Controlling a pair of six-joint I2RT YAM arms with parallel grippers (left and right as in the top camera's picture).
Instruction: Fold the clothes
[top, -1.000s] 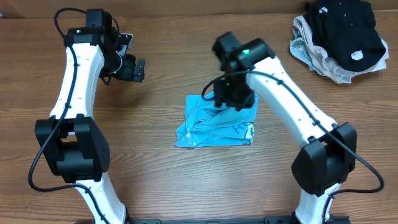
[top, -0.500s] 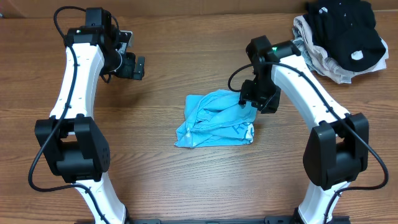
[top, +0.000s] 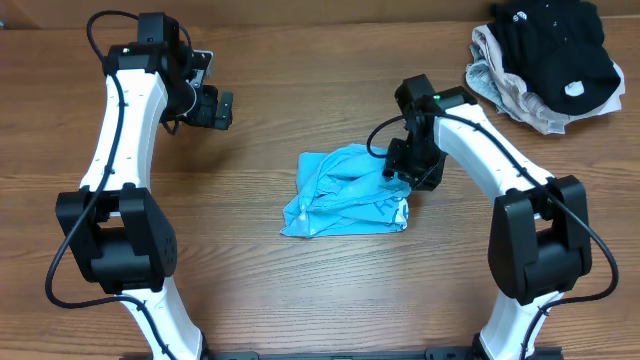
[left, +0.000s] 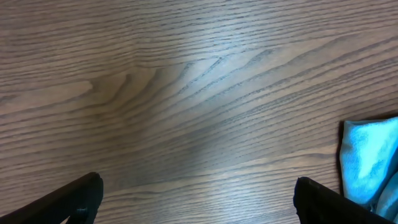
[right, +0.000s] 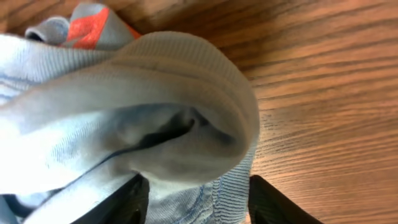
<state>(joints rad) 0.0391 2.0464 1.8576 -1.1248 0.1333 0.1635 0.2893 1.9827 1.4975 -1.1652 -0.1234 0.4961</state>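
The clothes, a crumpled sky-blue T-shirt (top: 345, 190), lie bunched at the middle of the wooden table. My right gripper (top: 400, 175) sits low at the shirt's right edge. In the right wrist view its black fingers (right: 127, 199) stand apart on either side of a thick fold of the shirt's ribbed collar (right: 205, 124), and fabric fills the gap of the right gripper (right: 198, 199). My left gripper (top: 222, 110) hovers at the far left, wide open over bare wood, well away from the shirt. A corner of the shirt (left: 367, 155) shows beyond the open left gripper (left: 198, 193).
A black garment with a white tag (top: 555, 40) lies on a beige-and-white cloth (top: 500, 85) at the table's back right corner. Both white arms rise from the front edge, left and right of the shirt.
My right gripper left the top of the shirt, swung out to the right, then came back down onto the shirt's right edge, jaws narrowing around the collar. The left arm stayed still.
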